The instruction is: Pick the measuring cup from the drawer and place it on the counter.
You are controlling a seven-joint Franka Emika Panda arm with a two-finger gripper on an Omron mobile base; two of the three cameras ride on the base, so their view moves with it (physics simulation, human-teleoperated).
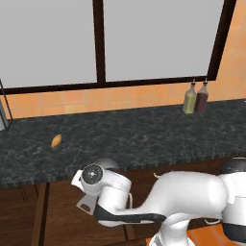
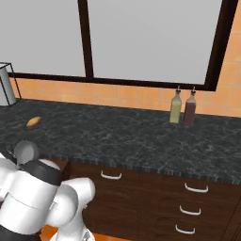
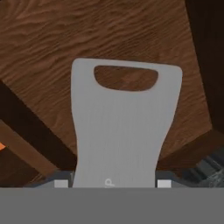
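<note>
- measuring cup (image 3: 124, 131): in the hand view its long flat handle, hole at the far end, rises from between the finger tips against brown wood. the claw (image 3: 113, 183) looks clenched on the handle; the cup's bowl is hidden.
- arm folded low in front of the cabinets, below the front edge of the surface (image 1: 144, 134).
- judgement: cup is out of the drawer, carry step in hand.
- to do it well: lift straight until clear of the thick front edge, then move in over bare stone.
- keep away from the small orange lump (image 1: 56, 141) and the two bottles (image 1: 196, 98).
- set down level before letting go.
</note>
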